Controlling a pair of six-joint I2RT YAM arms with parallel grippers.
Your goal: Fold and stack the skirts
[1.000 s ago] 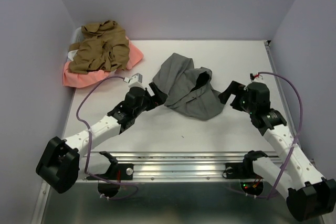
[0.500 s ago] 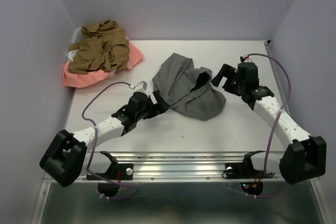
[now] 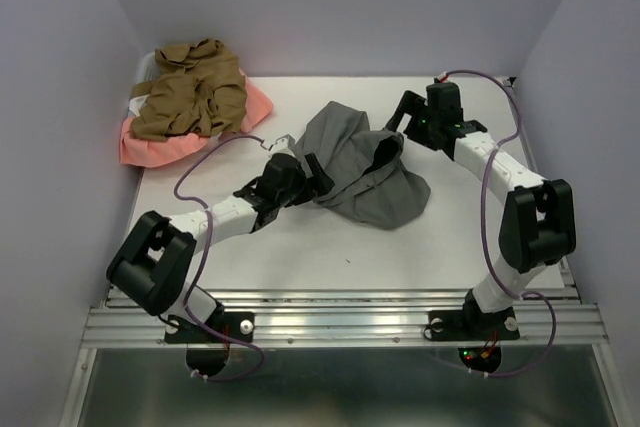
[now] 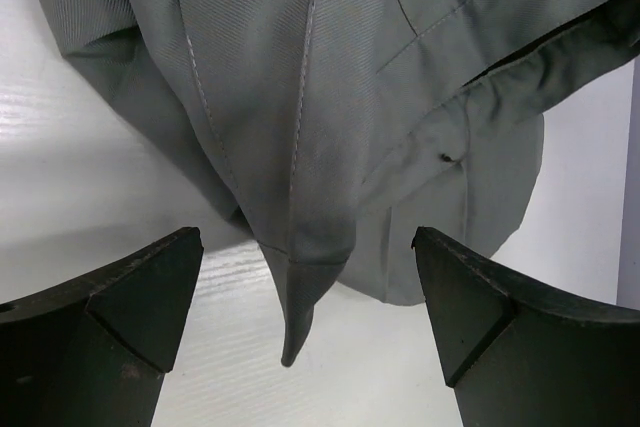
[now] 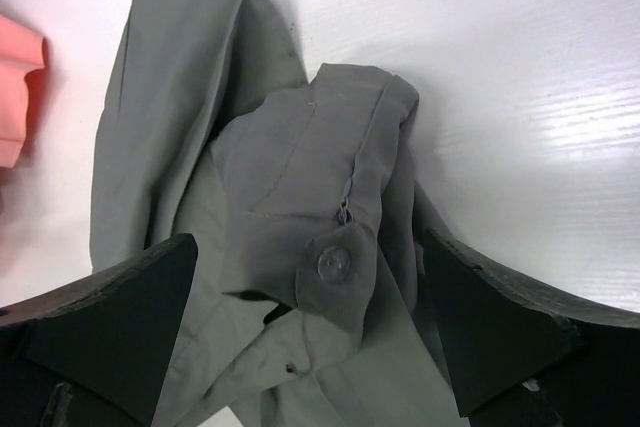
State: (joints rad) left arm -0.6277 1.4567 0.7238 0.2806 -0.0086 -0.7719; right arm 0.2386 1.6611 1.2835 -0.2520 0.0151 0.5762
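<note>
As nothing was yet seen folded, the task was judged barely begun: the grey skirt [image 3: 365, 182] was found crumpled on the table [image 3: 300, 247] between both grippers. The left gripper [image 4: 307, 239] was held spread and empty, with a pointed hem corner just ahead between its fingers. The right gripper [image 5: 310, 242] was likewise spread and empty, poised over the waist button [image 5: 330, 262]. Well beyond the left gripper, the tan-brown skirt [image 3: 190, 92] was heaped on the salmon-pink skirt [image 3: 150, 147]. The grey cloth was noted as smooth and fine-ribbed, with stitched seams. All three were left to be folded and stacked.

White arms [image 3: 225, 215], black joints [image 3: 150, 262], purple cables [image 3: 484, 202]
</note>
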